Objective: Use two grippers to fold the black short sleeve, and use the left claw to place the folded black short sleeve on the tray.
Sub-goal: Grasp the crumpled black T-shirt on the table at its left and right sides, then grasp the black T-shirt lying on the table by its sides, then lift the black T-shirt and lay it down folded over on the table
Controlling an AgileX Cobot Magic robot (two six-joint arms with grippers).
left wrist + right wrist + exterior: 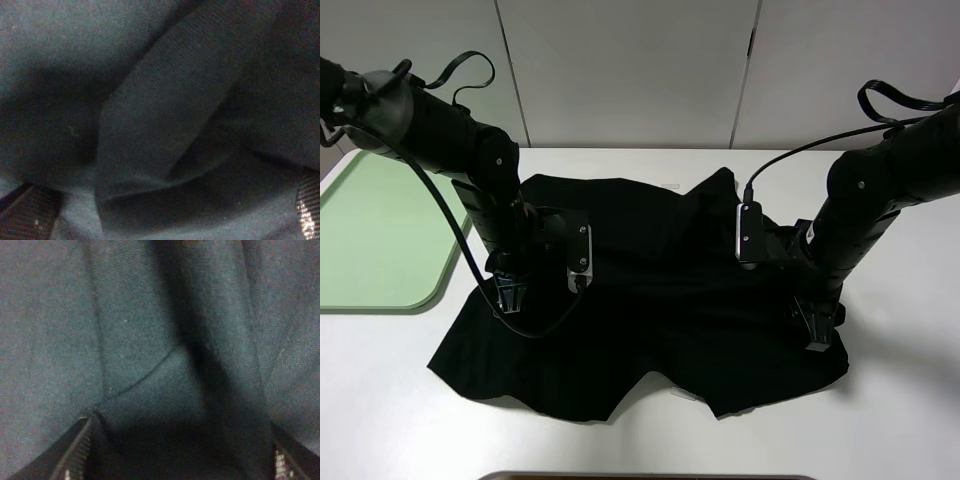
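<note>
Black short sleeve (165, 115) cloth fills both wrist views, creased and pressed close up to the lenses. From above, the shirt lies spread but rumpled on the white counter (905, 400), just beside the tray (380, 240). Its nearest hem comes close to the tray's rounded corner, but none of it is on the tray. Left pincer (510, 298) is down on the shirt's edge closest to the tray. Its fingers (27, 215) stand wide apart with a ridge of cloth between them and nothing clamped. Right pincer (817, 328) is down on the side of the shirt farthest from the tray. Its fingers (75, 455) stand a little less wide, astride a raised fold, and no pinch on the cloth can be seen. By my judgement the step in hand is taking hold for a fold, and the shirt is a long way from a neat packet, so the task looks barely begun. The next move calls for both pincers to close firmly on the cloth under them, gathering enough of it not to slip. They would then lift together and carry their edges over evenly, so the fold lands flat before the arm nearer the tray takes the bundle across.
</note>
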